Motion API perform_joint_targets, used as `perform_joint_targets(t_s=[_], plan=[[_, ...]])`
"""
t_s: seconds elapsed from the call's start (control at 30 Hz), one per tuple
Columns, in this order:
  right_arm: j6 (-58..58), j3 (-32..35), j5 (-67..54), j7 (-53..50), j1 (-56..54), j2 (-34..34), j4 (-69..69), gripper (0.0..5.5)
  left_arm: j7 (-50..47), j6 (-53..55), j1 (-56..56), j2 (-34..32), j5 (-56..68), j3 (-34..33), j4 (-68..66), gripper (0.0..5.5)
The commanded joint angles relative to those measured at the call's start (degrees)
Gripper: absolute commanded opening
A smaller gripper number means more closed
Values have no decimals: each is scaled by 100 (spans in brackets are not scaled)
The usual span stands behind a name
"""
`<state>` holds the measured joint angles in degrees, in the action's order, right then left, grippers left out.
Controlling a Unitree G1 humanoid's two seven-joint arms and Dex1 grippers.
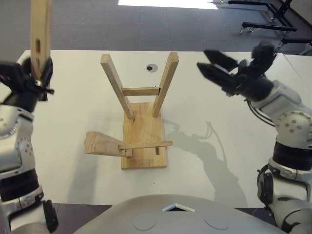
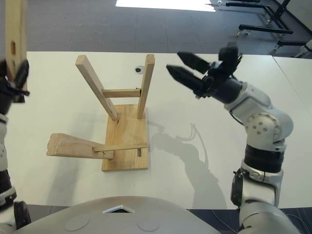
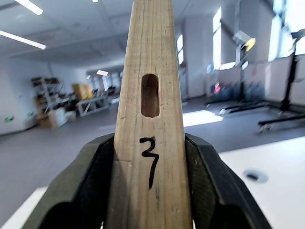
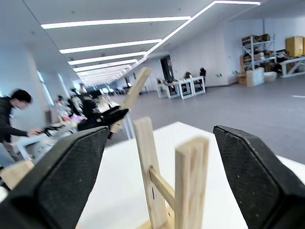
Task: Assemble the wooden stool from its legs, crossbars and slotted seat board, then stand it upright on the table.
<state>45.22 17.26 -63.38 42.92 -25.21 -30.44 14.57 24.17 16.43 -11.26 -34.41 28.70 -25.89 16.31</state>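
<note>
Head views, table: the white table (image 1: pixel 219 126) has bare surface to the right of the stool parts, under the right arm, and a narrower strip to their left.
Head views, seat board: the seat board (image 1: pixel 144 146) lies flat near the table's middle, apart from every edge.
Head views, standing legs: two legs (image 1: pixel 116 85) rise from the board's far end and splay outward, joined by a crossbar (image 1: pixel 140 91).
Head views, third leg: a third leg (image 1: pixel 105 144) rises from the board's near-left corner, leaning outward, and a thin second crossbar (image 1: pixel 146 145) runs from it across the board.
Head views, left gripper: the left gripper (image 1: pixel 36 73) is near the table's far-left corner, clamped on a fourth leg (image 1: pixel 40 34) held upright, well apart from the board.
Head views, right gripper: the right gripper (image 1: pixel 202 58) is raised above the table to the right of the standing legs, its fingers spread and nothing in them.
Left wrist view: both fingers (image 3: pixel 86 181) press the fourth leg's sides, below its oval slot (image 3: pixel 150 95).
Right wrist view: the fingers (image 4: pixel 57 176) stand wide apart, with the standing legs farther off between them and clear room on both sides.
</note>
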Motion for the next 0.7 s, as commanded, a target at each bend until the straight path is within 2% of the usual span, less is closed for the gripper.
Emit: perform_joint_targets(t_s=[0.03, 0.13, 0.2, 0.47, 0.7], plan=[[167, 41, -887, -292, -969, 411, -218, 404, 1309, 290, -1145, -216, 1576, 301, 471, 205], [98, -215, -1091, -157, -1400, 734, -240, 404, 2023, 1059, -1650, -129, 3288, 585, 711, 205], [-97, -395, -882, 47, -1556, 866, -254, 404, 2337, 1434, -1701, -73, 3776, 828, 591, 205], [-492, -842, -472, 359, -1917, 1205, -97, 404, 2841, 1969, -1479, -7, 3653, 1499, 263, 205], [-561, -847, -567, 292, -2191, 1528, -413, 404, 2991, 2148, -1395, 16, 3687, 1661, 455, 205]])
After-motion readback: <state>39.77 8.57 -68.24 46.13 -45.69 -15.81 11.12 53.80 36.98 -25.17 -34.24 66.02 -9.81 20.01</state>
